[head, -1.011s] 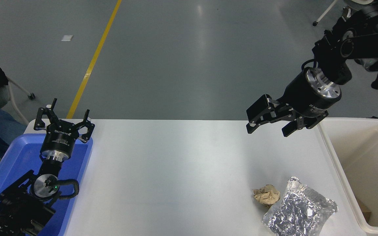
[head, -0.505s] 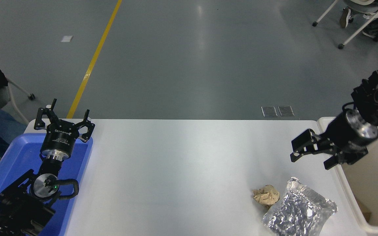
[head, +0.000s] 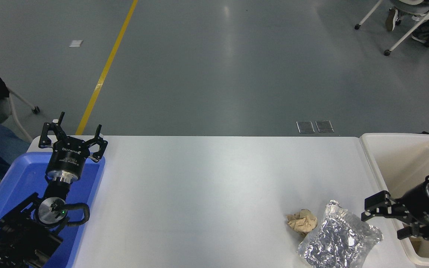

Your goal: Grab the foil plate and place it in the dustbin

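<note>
Currently the right gripper (head: 389, 219) is seen low at the right edge, over the near-left rim of the dustbin (head: 371, 163), fingers spread and nothing between them. The foil plate (head: 339, 238) lies flat on the white table (head: 207, 193) at the near right — just left of the gripper and slightly nearer, not touched. Its long axis runs diagonally, from the near left corner up toward the far right, so the far-right corner is the part closest to the open jaws. A crumpled brown paper ball (head: 302, 221) sits against the plate's left edge; whether the two actually touch cannot be told. The dustbin stands immediately right of the plate, a narrow strip of table between them.

The left gripper (head: 72, 139) is parked far off at the left over the blue tray (head: 13, 193), fingers spread — the right arm is clearly the nearer one. Grasp not yet made. Judged next: a short move left and down onto the plate's right edge, with the paper ball to be avoided.
</note>
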